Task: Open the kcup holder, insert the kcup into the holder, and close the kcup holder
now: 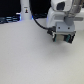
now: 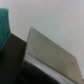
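Pale worktop point(image 1: 30, 55) fills foreground. Hand point(image 1: 62, 39) down at black kcup holder point(image 1: 63, 38), exterior view's right; grip state cannot tell. Kcup not visible. Risk: fingers slip off handle strip point(image 2: 50, 50), drawer stays closed.

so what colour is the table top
Plain white table, clearest in the exterior view.

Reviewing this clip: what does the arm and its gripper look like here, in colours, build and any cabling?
In the exterior view the arm is white with rounded, blocky casings. It ends in a pale grey boxy gripper whose lower end and fingers are dark. A thin dark cable curves in from the back toward the gripper. No markings are legible at this resolution. The wrist view shows nothing I can confidently call part of the gripper.
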